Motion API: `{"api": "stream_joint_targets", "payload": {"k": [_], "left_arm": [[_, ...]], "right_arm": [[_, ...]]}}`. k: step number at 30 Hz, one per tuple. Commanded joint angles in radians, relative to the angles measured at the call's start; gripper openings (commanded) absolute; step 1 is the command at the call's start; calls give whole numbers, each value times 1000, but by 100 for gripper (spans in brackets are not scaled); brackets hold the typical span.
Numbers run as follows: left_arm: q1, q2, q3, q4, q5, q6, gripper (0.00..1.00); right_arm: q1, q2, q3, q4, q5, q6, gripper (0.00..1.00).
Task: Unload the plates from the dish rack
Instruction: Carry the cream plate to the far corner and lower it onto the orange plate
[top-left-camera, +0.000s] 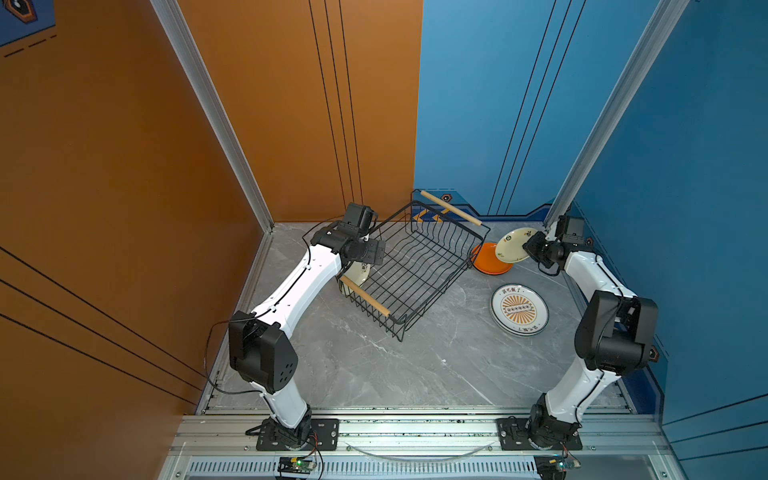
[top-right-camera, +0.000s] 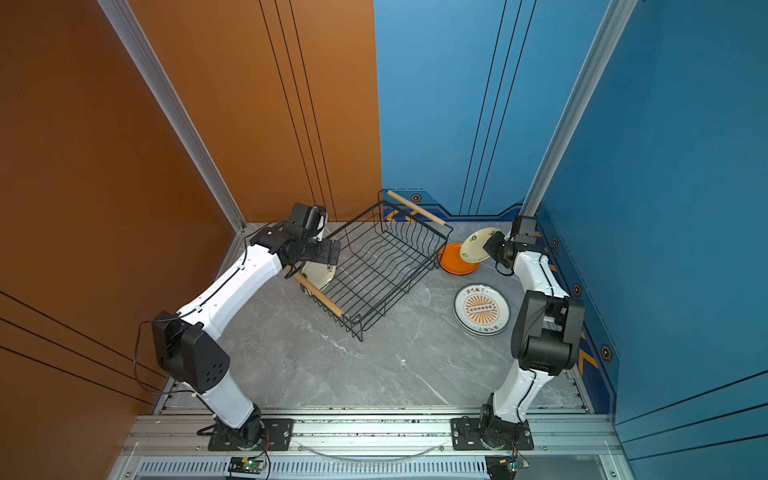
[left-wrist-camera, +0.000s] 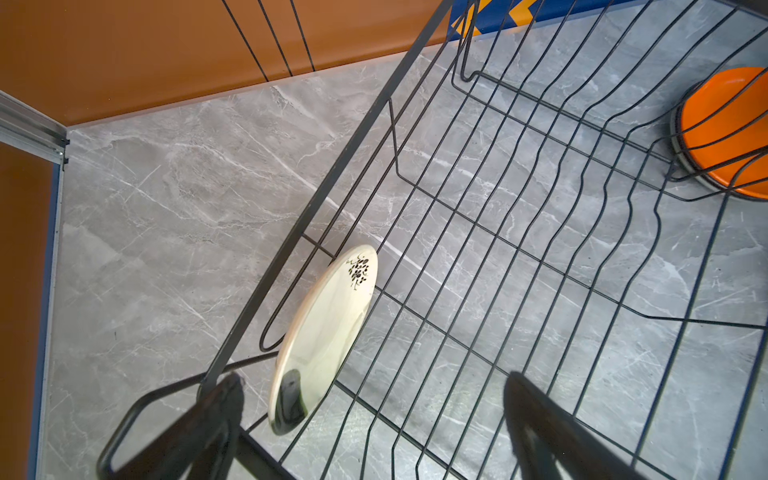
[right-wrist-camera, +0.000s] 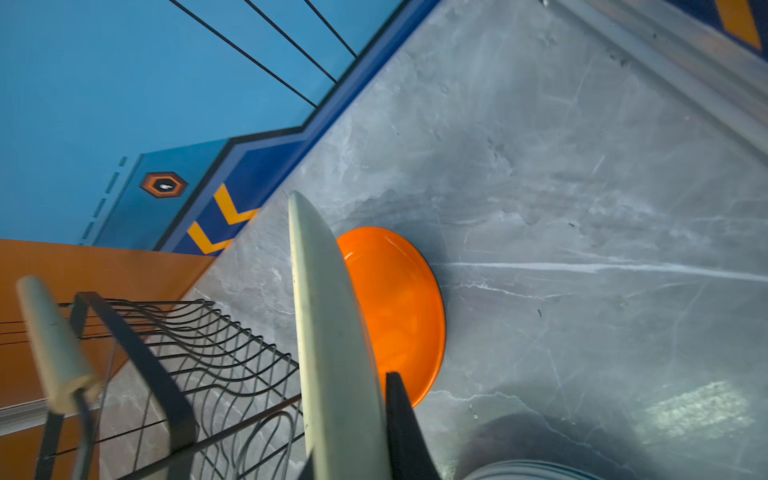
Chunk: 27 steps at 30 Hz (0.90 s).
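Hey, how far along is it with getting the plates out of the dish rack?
Nearly done. Out: the orange plate and the sunburst plate lie on the table. In hand: the right claw is shut on the lifted cream plate beside the orange one. Left: the last cream plate stands on edge in the dish rack, below the open left claw, not yet gripped.

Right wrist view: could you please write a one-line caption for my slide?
Right gripper holds a cream plate edge-on; orange plate on the table beyond, dish rack beside.
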Motion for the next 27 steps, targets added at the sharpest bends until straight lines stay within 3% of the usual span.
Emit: {"api": "stream_joint_targets", "payload": {"k": [1,17,27], "left_arm": [[14,22,21,-37,-21,20,98],[24,16,6,-37,3,26,98],[25,11,-2,-37,13,30,98]], "right_arm": [[4,35,20,-10,8,-21,0],[30,190,98,-42,1,-35,0],[35,237,139,-58,-11,-35,22]]}}
